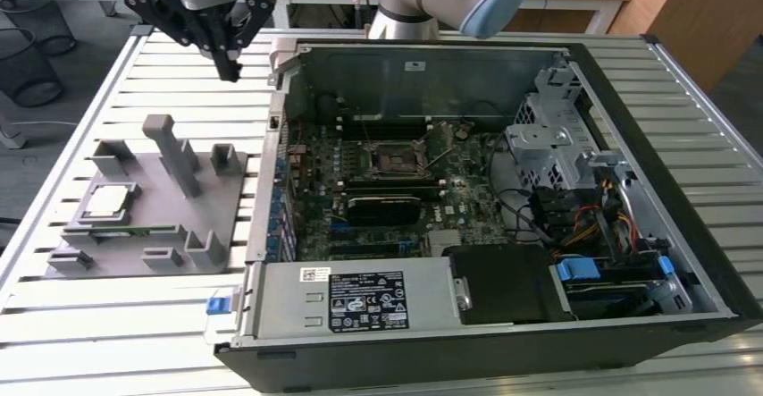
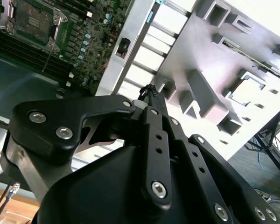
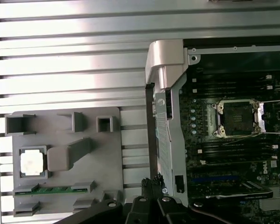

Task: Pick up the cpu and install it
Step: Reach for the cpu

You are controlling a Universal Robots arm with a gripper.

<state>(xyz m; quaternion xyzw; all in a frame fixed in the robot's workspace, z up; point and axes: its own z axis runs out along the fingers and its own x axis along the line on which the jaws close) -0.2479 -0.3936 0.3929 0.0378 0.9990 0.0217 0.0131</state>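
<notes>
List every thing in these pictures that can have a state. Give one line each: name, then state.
cpu: seated in the grey tray, not gripped.
gripper: shut, empty, above the table beside the computer case.
socket: empty, no chip fitted.
computer case: lying flat, open on top.

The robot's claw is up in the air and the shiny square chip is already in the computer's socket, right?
Not quite. The gripper is up in the air, but the cpu lies in the grey tray, not in the socket, which looks empty. The exterior view shows this.
</notes>
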